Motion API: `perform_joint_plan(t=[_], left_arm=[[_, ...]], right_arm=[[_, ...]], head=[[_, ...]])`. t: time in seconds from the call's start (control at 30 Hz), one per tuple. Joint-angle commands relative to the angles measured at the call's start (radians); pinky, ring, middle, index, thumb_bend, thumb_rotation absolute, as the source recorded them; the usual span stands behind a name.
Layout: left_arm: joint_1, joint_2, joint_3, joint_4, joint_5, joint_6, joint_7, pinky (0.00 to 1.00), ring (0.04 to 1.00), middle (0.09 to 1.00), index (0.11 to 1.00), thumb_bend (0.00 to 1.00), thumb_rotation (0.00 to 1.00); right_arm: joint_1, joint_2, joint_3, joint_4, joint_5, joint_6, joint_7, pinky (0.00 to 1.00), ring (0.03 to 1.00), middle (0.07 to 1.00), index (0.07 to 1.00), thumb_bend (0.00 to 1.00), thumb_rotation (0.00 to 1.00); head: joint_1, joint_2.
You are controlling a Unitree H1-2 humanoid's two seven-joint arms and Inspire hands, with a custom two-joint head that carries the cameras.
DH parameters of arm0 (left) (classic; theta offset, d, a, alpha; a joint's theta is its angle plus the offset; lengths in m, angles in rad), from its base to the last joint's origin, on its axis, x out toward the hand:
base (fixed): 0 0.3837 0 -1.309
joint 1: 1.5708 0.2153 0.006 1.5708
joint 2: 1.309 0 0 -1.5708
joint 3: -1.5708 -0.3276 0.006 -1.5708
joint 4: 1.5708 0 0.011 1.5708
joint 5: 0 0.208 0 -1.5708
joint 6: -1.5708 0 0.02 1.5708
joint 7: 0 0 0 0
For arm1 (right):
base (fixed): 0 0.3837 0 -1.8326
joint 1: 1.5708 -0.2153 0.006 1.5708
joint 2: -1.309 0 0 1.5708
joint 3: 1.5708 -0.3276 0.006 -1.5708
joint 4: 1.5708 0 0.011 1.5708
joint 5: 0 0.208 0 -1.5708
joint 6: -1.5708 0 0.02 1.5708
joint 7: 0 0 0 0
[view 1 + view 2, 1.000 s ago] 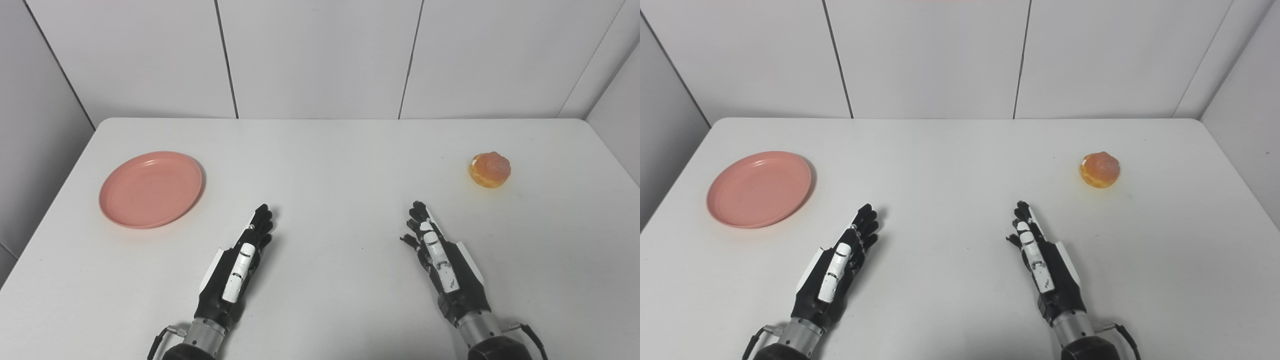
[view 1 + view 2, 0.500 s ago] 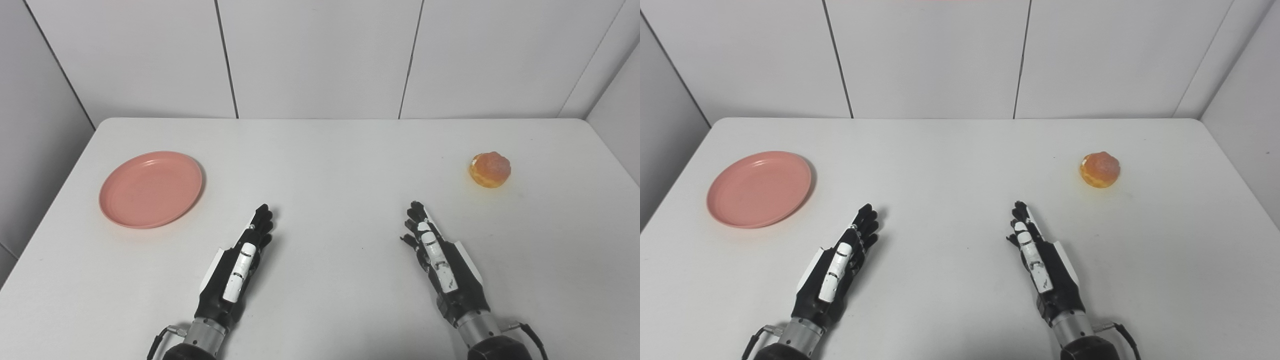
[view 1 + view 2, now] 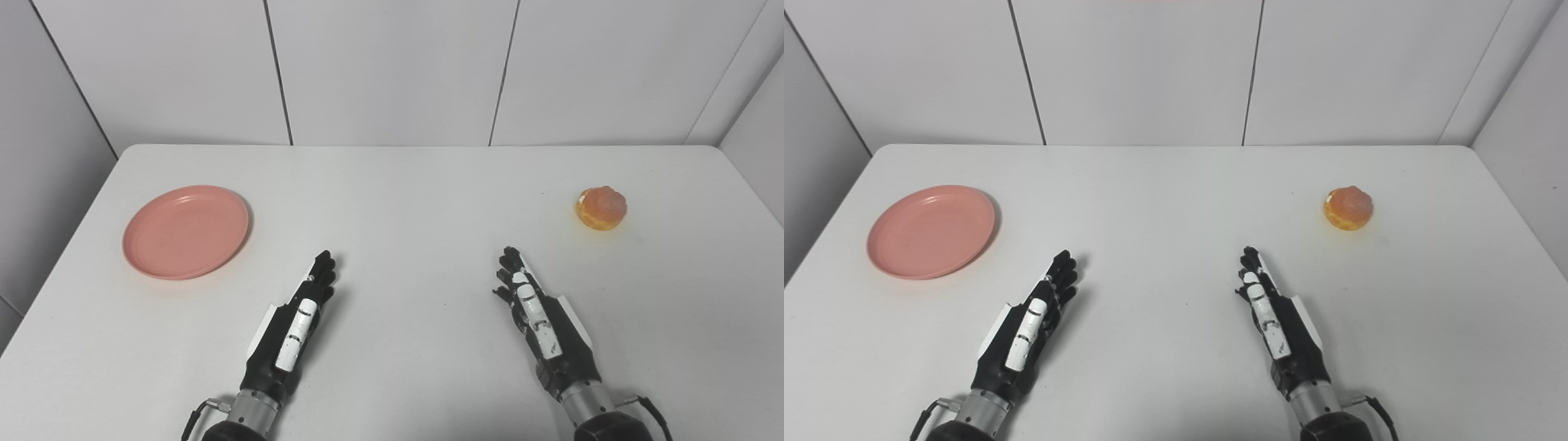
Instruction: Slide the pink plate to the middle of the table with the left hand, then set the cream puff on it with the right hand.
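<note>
Pink plate [image 3: 185,231] and cream puff [image 3: 601,208] both lie apart from the hands, on a white table [image 3: 404,202]. Nearest the cameras, the left hand [image 3: 294,323] rests low over the table's near-left part, fingers stretched forward and slightly apart, holding nothing. The right hand [image 3: 537,315] lies level with it on the near-right part, fingers likewise extended and empty, pointing up and a little leftward. A wide bare stretch of tabletop separates the two hands. Farther back on the left, the pink plate sits flat near the table's left edge, well apart from the left hand's fingertips. At about the same depth on the right, the cream puff stands alone near the right edge, beyond and to the right of the right hand. Behind the table rise pale wall panels [image 3: 392,67] with dark seams.
</note>
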Motion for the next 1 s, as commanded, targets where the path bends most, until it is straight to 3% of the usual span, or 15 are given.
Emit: perform_joint_plan(t=[0.0,0.13,0.43,0.6,0.97], left_arm=[[0.021,-0.015,-0.008,0.037,0.024,-0.003,0.016,1.0,1.0,1.0,1.0,0.5,1.0],[0.023,-0.043,-0.015,0.06,0.043,-0.028,0.034,1.0,1.0,1.0,1.0,0.5,1.0],[0.02,-0.084,-0.038,0.096,0.107,-0.059,0.059,1.0,1.0,1.0,1.0,0.5,1.0],[0.02,-0.101,-0.043,0.094,0.125,-0.038,0.071,1.0,1.0,1.0,1.0,0.49,1.0],[0.02,-0.106,-0.045,0.103,0.134,-0.052,0.074,1.0,1.0,1.0,1.0,0.5,1.0]], right_arm=[[-0.002,-0.001,-0.017,0.002,0.027,-0.076,0.006,1.0,1.0,1.0,1.0,0.21,1.0],[0.002,-0.009,-0.039,0.03,0.084,-0.13,0.031,1.0,1.0,1.0,1.0,0.21,1.0],[0.006,-0.037,-0.051,0.045,0.107,-0.17,0.056,1.0,1.0,1.0,1.0,0.18,1.0],[0.008,-0.045,-0.05,0.038,0.109,-0.167,0.056,1.0,1.0,1.0,1.0,0.09,1.0],[0.01,-0.043,-0.042,-0.003,0.113,-0.116,0.043,1.0,1.0,1.0,1.0,0.05,1.0]], head=[[0.064,-0.034],[0.122,-0.069],[0.252,-0.125],[0.267,-0.138],[0.265,-0.146]])
